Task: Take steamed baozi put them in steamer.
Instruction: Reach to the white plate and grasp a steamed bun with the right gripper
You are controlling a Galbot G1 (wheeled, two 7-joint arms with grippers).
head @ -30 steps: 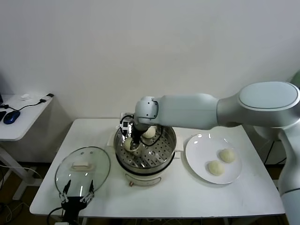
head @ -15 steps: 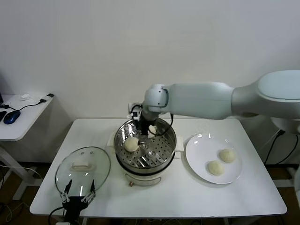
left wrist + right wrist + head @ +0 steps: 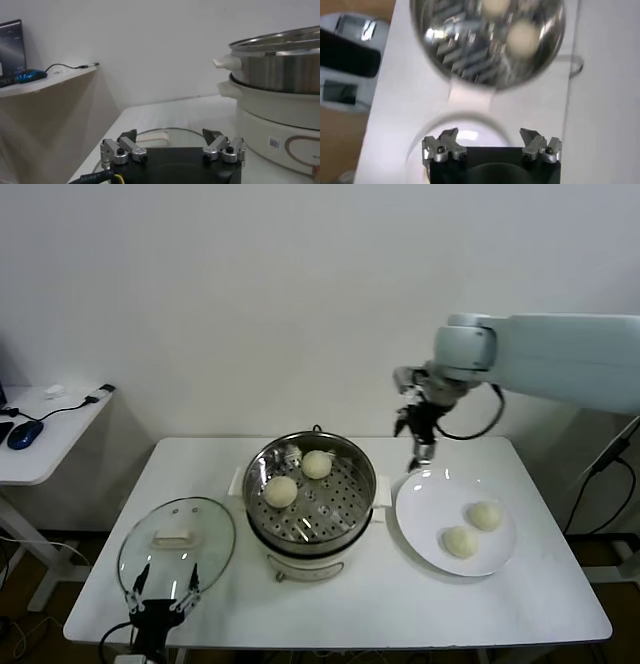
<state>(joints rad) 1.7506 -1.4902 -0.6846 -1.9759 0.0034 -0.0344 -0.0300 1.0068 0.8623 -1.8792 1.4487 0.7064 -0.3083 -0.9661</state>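
1. Head view: the right gripper [image 3: 420, 446] is hanging open and empty above the far rim of the white plate [image 3: 425, 529]. Two steamed baozi [image 3: 472, 529] are lying on that plate, nearer the robot than the gripper and below it. Two more [image 3: 298, 477] are sitting inside the steamer [image 3: 310, 502], well apart to its left. Judging the risk: a soft bun could be squashed by a hard pinch, or pushed across the smooth plate by an off-centre descent.
2. Left wrist view: the left gripper [image 3: 172, 149] is resting open and empty at the table's [image 3: 175, 112] near edge, over the glass lid [image 3: 150, 134], just beside the steamer [image 3: 280, 90].
3. Right wrist view: the open right gripper [image 3: 491, 146] is looking down at the plate's rim [image 3: 455, 122]; the steamer [image 3: 485, 42] with its two buns [image 3: 522, 36] is lying beyond.
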